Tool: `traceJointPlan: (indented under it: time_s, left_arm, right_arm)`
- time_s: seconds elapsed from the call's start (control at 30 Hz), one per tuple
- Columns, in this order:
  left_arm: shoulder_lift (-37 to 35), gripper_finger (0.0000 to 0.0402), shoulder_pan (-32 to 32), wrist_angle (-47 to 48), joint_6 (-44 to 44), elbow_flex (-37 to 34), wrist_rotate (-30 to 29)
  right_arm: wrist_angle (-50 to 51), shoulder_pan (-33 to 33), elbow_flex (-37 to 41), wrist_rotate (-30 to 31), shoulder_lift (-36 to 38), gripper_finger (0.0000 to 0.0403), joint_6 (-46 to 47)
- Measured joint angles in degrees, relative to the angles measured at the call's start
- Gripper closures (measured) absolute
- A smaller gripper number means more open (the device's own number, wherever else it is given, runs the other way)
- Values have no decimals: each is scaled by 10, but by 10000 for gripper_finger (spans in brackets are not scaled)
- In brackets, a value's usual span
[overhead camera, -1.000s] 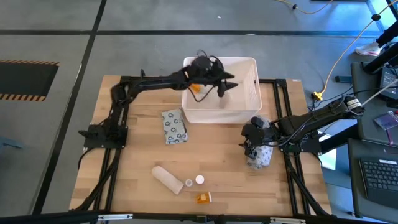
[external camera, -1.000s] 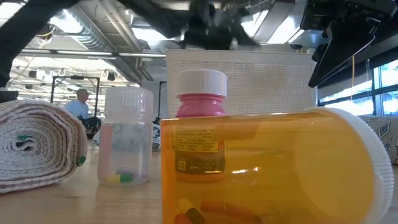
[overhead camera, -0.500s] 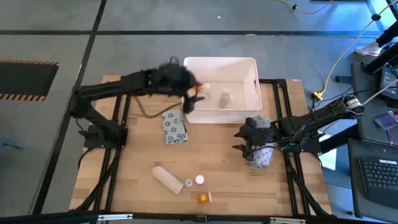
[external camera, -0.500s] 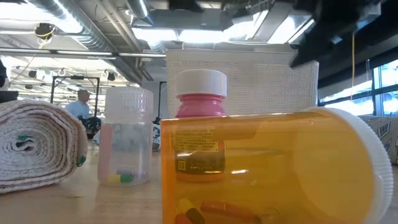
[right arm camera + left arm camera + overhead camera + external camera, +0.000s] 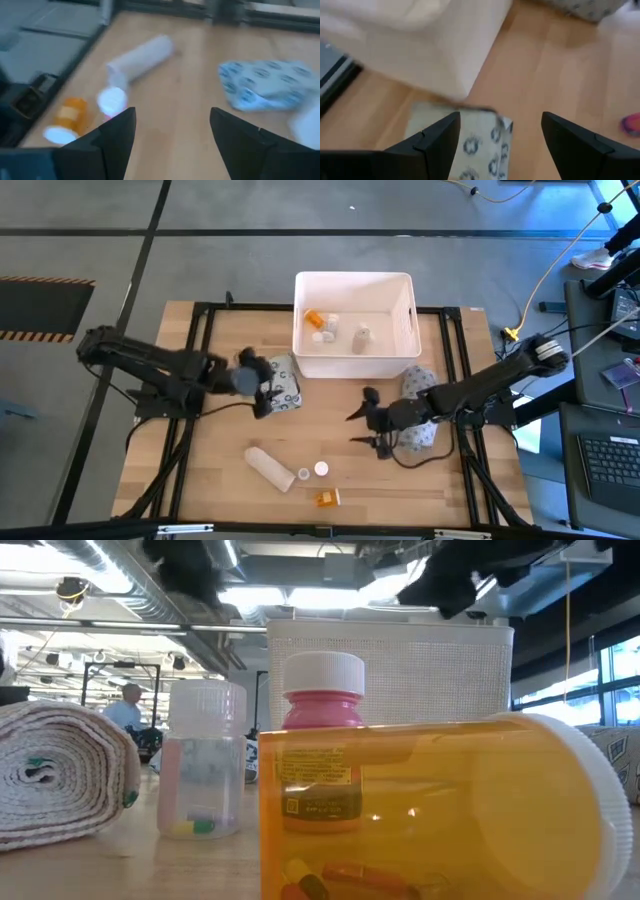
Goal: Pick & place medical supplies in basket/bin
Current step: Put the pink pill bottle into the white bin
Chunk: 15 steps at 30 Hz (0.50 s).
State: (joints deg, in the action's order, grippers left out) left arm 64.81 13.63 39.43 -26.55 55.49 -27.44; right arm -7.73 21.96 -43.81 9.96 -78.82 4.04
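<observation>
Left gripper (image 5: 262,392) hovers over the grey packet (image 5: 284,383) beside the white bin (image 5: 355,367), jaws spread, empty. Right gripper (image 5: 368,418) hangs over bare table (image 5: 340,472), jaws spread, empty, next to a second packet (image 5: 418,432). Bin holds three small items. On table: one white roll (image 5: 270,467), two white-capped bottles (image 5: 320,470), one orange pill bottle (image 5: 328,498).

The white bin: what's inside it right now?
In the white bin lie an orange pill bottle, a small white item beside it, and a pale little bottle near the middle. The near wall hides the floor strip just behind it.
</observation>
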Motion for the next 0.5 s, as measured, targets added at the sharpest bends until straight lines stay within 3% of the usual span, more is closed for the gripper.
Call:
traceJointPlan:
  time_s: [0.17, 0.3, 0.5]
  left_arm:
    - [-28, 131, 61, -46, -111, -113, -85]
    - [-28, 130, 84, -90, -165, -179, -126]
    - [-22, 130, 92, -139, -208, -232, -136]
  right_arm:
    - [-99, 0, 0, -87, -68, 146, -15]
    - [-163, 0, 0, -100, -122, 146, -15]
    - [-257, 0, -13, -103, -212, 146, -33]
